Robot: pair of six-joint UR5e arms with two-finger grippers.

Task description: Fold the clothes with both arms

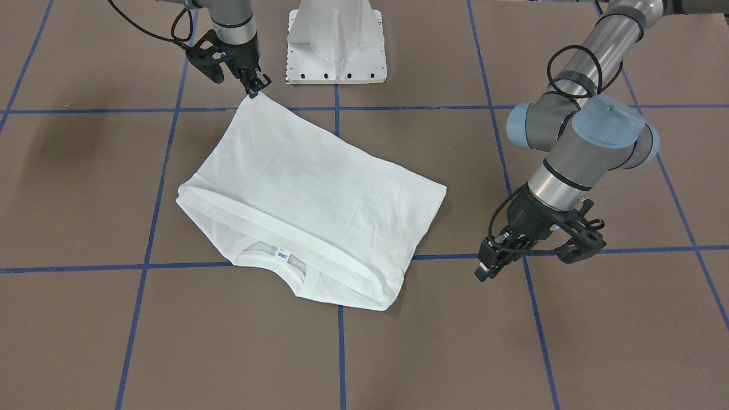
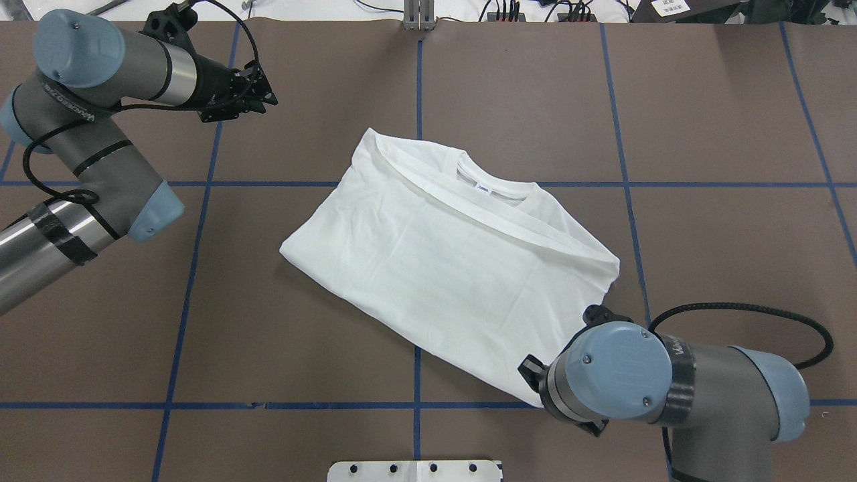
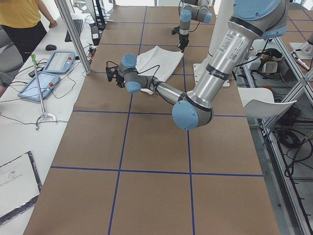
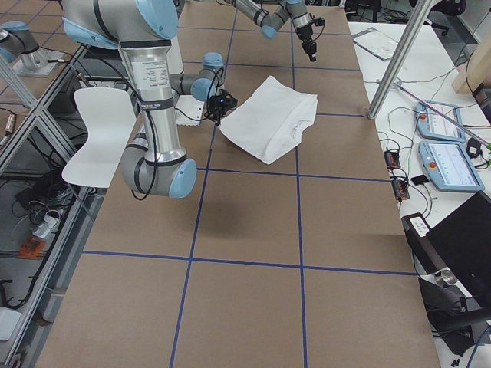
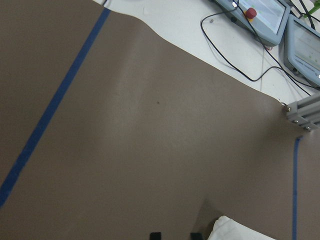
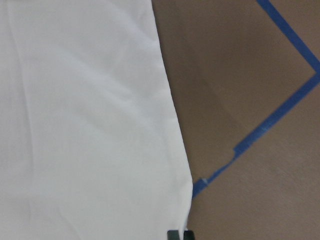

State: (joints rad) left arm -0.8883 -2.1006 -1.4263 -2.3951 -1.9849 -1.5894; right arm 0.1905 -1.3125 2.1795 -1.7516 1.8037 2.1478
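**At the table's middle: folded shirt, one corner pinched**

On the middle of the brown table [image 1: 598, 341] the white T-shirt [image 1: 307, 188] lies as a rough rectangle, askew to the blue tape lines [image 1: 340, 353]. Its collar, with the small neck label [image 1: 281, 255], faces the edge across from the robot. A doubled band of cloth crosses the shirt just short of that collar.

The right gripper [image 1: 257, 85] stands at the shirt corner nearest the robot's edge, close to the white pedestal base [image 1: 337, 51]. Its wrist view shows the fingertips [image 6: 173, 234] drawn close together with the cloth's edge running down between them, so it is clamped on that corner. The fabric there rises to a point toward the gripper, while the rest of the shirt lies flat on the table.

The left gripper [image 1: 485, 267] is well apart from the shirt, out past its corner on the robot's left and toward the far edge. It tilts down and is just clear of the surface. In its wrist view the fingertips [image 5: 155, 235] stand apart with only bare table between them, so the jaws are spread and hold nothing. A white shirt corner shows at the bottom of that view, beside the fingertips but not touching them.
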